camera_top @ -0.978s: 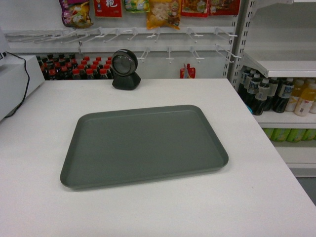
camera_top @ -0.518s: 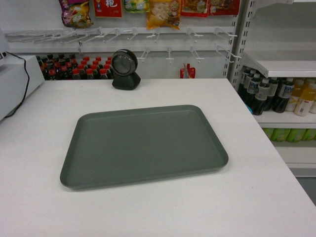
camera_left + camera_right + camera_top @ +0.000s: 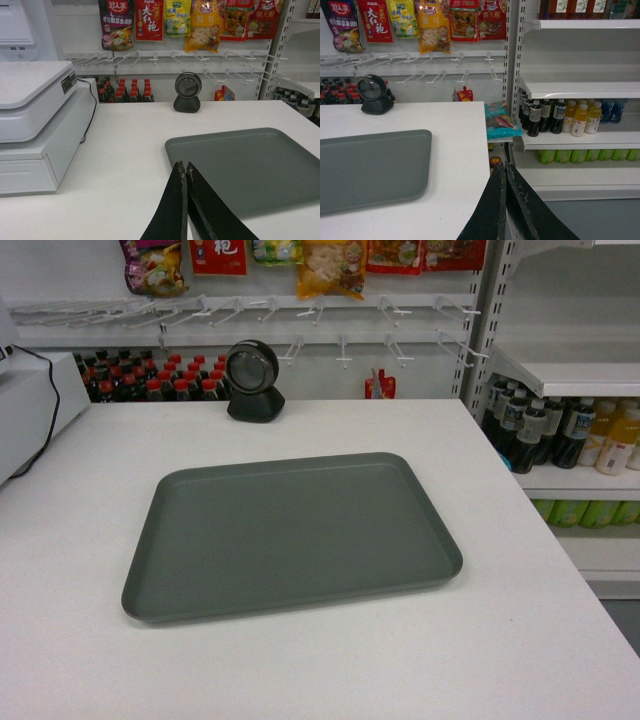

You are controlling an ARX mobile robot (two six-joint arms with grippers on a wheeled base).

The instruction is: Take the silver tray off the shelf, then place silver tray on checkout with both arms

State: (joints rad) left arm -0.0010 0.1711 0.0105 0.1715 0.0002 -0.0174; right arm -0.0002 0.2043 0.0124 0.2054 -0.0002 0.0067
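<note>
Silver tray [image 3: 290, 535]: matte grey-green, rounded corners, low rim; flat on checkout [image 3: 330, 665].

Head looks down on the tray [image 3: 290, 535]; both wrist cameras sit low, facing forward, sharing it.

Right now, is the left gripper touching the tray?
Apart. In the left wrist view the shut left gripper's tips show against the tray, just inside its left rim. The head view shows nothing touching the tray.
</note>
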